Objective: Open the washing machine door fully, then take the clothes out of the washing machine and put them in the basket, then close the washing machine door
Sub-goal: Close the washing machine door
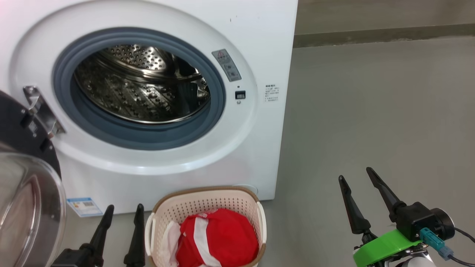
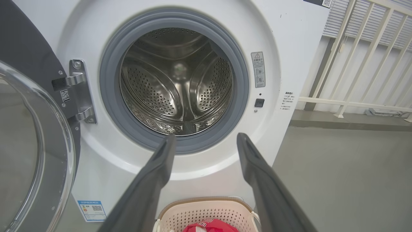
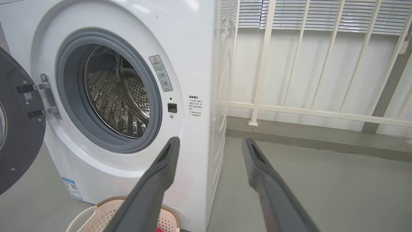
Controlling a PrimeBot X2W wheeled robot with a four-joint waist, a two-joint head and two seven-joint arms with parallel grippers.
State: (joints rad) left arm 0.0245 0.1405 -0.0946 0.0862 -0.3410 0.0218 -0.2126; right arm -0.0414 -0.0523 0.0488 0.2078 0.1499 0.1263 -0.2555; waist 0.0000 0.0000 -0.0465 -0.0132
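Observation:
The white washing machine (image 1: 259,33) stands with its door (image 1: 26,200) swung wide open to the left on its hinge. Its steel drum (image 2: 177,83) holds no fabric. The clothes (image 1: 219,237), red with white trim, lie in the cream basket (image 1: 204,202) on the floor in front of the machine. My left gripper (image 1: 124,215) is open just left of the basket, fingers empty, pointing at the machine. My right gripper (image 1: 354,176) is open over bare floor to the right of the machine, nothing between its fingers. The basket rim (image 3: 106,206) also appears in the right wrist view.
Grey floor (image 1: 371,111) stretches to the right of the machine. A white railing (image 3: 309,111) with blinds behind it stands at the back, on a low ledge. The open door's glass bowl (image 2: 29,154) bulges out close to my left arm.

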